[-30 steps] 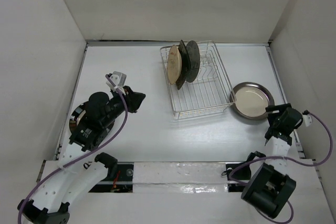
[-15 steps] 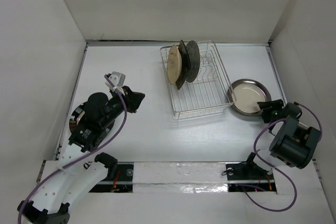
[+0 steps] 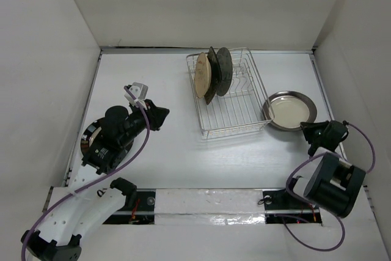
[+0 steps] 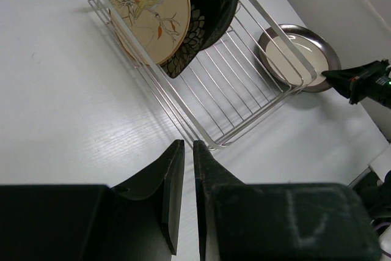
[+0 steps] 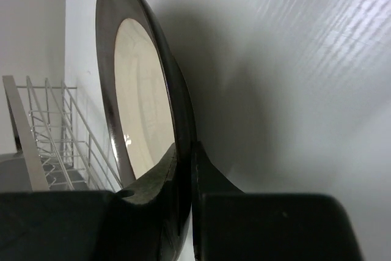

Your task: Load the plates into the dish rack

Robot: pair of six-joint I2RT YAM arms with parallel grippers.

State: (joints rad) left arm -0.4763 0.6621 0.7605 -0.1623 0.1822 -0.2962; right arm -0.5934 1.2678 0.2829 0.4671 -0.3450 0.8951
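The silver wire dish rack (image 3: 235,113) stands at the back centre. Three plates stand upright in its left end: a tan round one (image 3: 203,75), a black square one (image 3: 211,80) and a dark round one (image 3: 224,70). A silver-rimmed plate with a cream centre (image 3: 291,109) lies just right of the rack, and my right gripper (image 3: 307,128) is shut on its near rim. In the right wrist view the fingers (image 5: 185,151) pinch that rim (image 5: 160,59). My left gripper (image 3: 160,116) hovers left of the rack, slightly open and empty (image 4: 188,148).
Another dark round plate (image 3: 87,134) lies at the left wall, mostly hidden under my left arm. White walls close in on the left, back and right. The left wrist view shows the rack's near corner (image 4: 211,145) just ahead of the fingers.
My right gripper has closed on the cream-centred plate's rim and its arm has swung round. The plate has shifted slightly toward the rack. The left arm has barely moved.
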